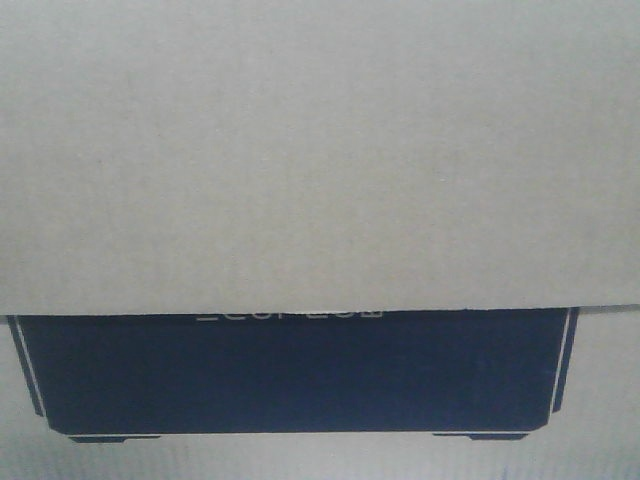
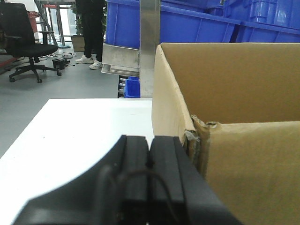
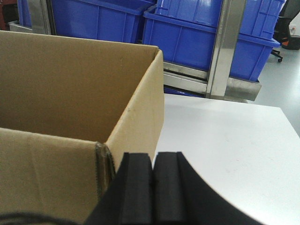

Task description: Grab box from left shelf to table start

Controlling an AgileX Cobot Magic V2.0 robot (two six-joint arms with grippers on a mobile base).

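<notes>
In the front view the box fills the frame, its dark blue printed rectangle low down, so little else can be judged there. The left wrist view shows the left gripper, jaws pressed together and holding nothing, just beside the box's left wall above the white table. The right wrist view shows the right gripper likewise closed and empty at the right wall, with the left shelf behind, so the transfer looks essentially done.

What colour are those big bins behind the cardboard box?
The bins are bright blue, clearest in the right wrist view, behind the brown box.
</notes>
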